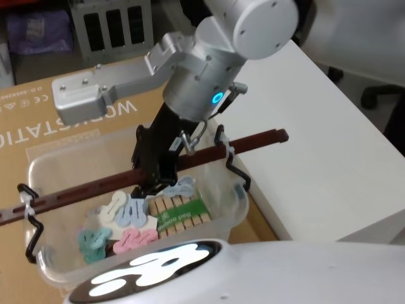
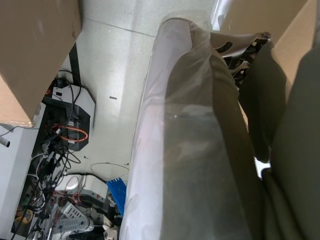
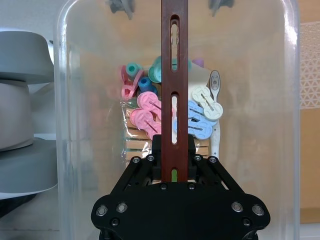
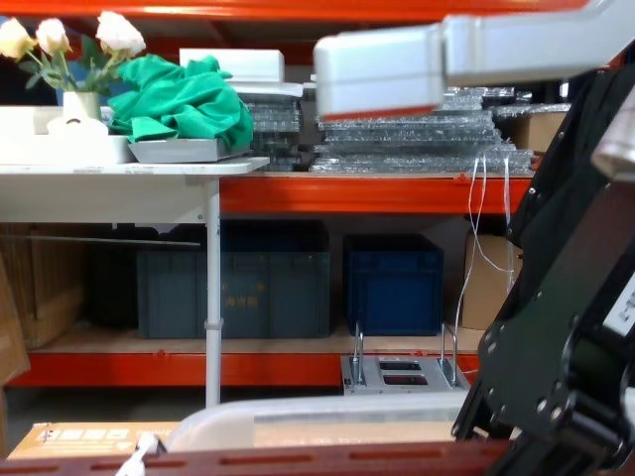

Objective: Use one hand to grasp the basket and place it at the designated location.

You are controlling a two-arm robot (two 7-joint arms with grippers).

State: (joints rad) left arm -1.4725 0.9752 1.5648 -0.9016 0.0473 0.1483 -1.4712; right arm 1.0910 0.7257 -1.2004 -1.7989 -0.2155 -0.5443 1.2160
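The basket [image 1: 235,212] is a clear plastic tub with a long brown slotted handle [image 1: 253,140] held on black wire hooks, and it sits over a cardboard box. Inside lie coloured clothes pegs [image 1: 126,218] and a pack of wooden ones. The hand, my right gripper [image 1: 154,176] on its light grey arm [image 1: 209,69], reaches down from above and is shut on the middle of the handle. The right wrist view shows the black fingers [image 3: 159,150] clamped on both sides of the handle [image 3: 174,60] above the pegs. In the chest view the basket rim [image 4: 298,421] and handle [image 4: 298,461] lie along the bottom edge.
The cardboard box [image 1: 38,120] spreads under the basket and to its left. A white table [image 1: 316,126] runs along the right side. Shelving with blue crates [image 4: 392,283] stands behind. In the left wrist view there is floor with cables [image 2: 65,135].
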